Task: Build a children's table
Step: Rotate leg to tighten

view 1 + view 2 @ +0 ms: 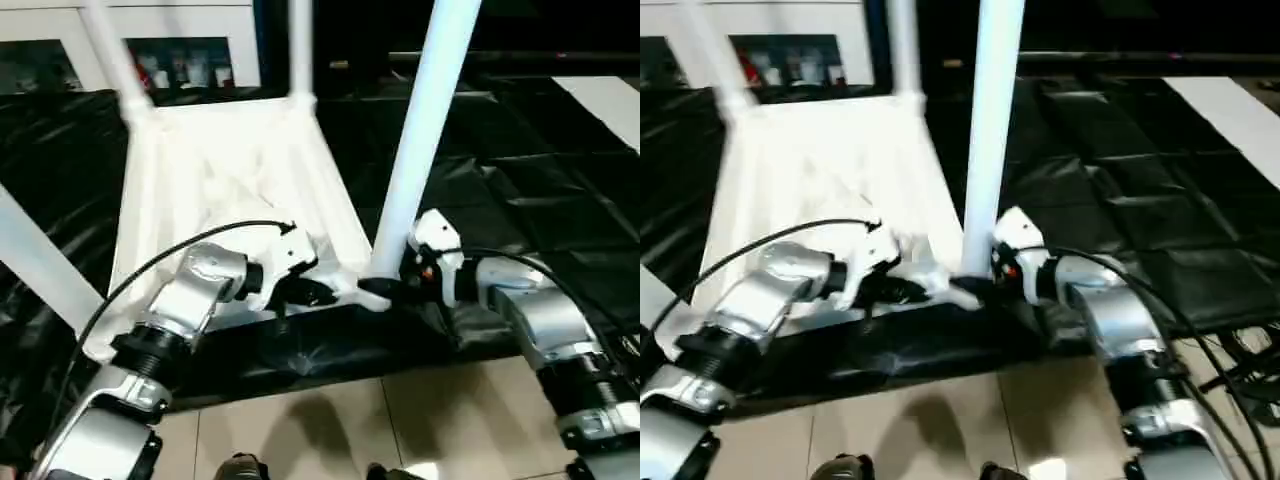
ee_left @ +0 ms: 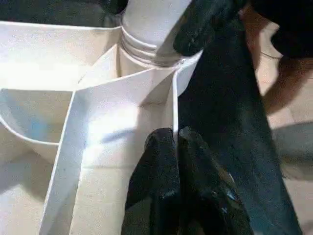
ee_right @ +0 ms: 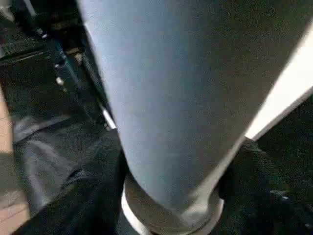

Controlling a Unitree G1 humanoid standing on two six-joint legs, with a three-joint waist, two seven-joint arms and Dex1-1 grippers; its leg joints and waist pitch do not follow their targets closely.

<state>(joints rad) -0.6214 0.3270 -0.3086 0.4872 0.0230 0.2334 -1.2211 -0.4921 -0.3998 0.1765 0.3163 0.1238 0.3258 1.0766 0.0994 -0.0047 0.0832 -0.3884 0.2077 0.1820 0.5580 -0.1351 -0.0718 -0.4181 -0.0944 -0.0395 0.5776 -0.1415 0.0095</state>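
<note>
Here, right tool (image 1: 385, 290) around upright leg's (image 1: 425, 130) base — left tool (image 2: 176, 147) shut on upturned tabletop (image 1: 230, 160).

Left gripper (image 2: 177, 147) closed; right gripper (image 1: 378, 288) (fingers apart) reaching inward.

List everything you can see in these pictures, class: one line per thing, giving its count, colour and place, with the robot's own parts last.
tabletop: one, white, ribbed underside up on the work table.
legs: four, white, standing in the tabletop's corner sockets; the near right one is between the right hand's fingers.
work table: one, draped in black.
floor: beige tiles, below the near edge.
cabinet: white frame, behind the work table.
left hand: one, black fingers shut, at the tabletop's near edge.
right hand: one, black fingers around the near right leg's base.
forearms: two, silver, with black cables.
</note>
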